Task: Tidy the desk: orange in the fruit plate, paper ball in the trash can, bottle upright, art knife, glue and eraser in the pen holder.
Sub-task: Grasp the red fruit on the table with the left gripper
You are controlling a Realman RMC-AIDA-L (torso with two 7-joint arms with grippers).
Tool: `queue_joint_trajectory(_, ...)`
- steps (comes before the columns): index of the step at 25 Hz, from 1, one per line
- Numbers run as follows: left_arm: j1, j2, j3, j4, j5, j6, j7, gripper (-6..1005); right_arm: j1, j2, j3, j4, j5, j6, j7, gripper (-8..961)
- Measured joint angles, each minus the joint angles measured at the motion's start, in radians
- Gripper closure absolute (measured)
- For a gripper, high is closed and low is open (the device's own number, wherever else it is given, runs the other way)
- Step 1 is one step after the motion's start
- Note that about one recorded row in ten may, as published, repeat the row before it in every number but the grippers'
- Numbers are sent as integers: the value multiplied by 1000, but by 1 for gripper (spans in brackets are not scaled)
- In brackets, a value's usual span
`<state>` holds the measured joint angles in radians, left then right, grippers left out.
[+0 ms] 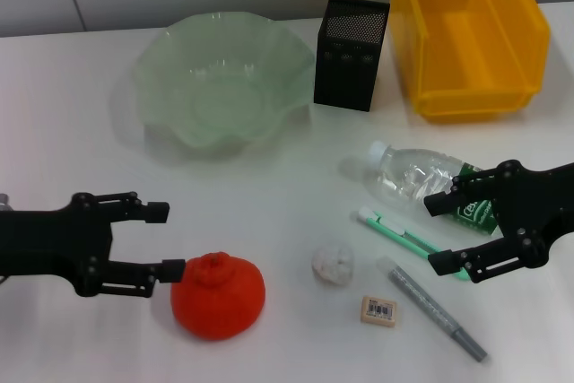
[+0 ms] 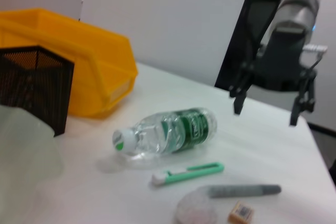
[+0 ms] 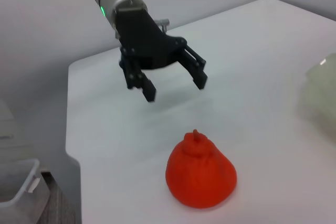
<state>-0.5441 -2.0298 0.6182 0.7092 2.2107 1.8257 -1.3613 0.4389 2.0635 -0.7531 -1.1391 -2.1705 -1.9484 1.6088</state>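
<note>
The left gripper (image 1: pixel 168 239) sits wide open just beside the orange (image 1: pixel 218 295). The right gripper (image 1: pixel 438 234) is spread open too, over the bottle (image 1: pixel 421 182), well apart from the orange

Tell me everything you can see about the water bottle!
The bottle is clear plastic with a white cap and a green label. It looks empty or nearly so. It lies on its side on the white table, not yet upright, cap pointing toward the green glass bowl. The green art knife lies just in front of it, apart. The right gripper hangs open over its label end, not touching as far as the left wrist view shows.
</note>
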Motion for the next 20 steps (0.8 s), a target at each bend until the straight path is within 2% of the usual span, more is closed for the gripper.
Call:
queue_joint_trajectory(2, 6, -16, 12, 1, 17, -30, 19, 173, 5, 0, -3, -1, -1, -6, 10, 201)
queue_joint_trajectory(5, 7, -27, 27, 1, 53, -63, 23, 177, 8, 0, -3, -6, -3, -14, 16, 203)
queue_joint_trajectory(9, 8, -35, 35, -17, 62, -88, 40, 181, 12, 8, -7, -13, -12, -18, 16, 205)
queue_joint_trajectory(20, -11, -41, 39, -143, 51, -159, 135, 192, 13, 10, -17, -8, -13, -18, 17, 210)
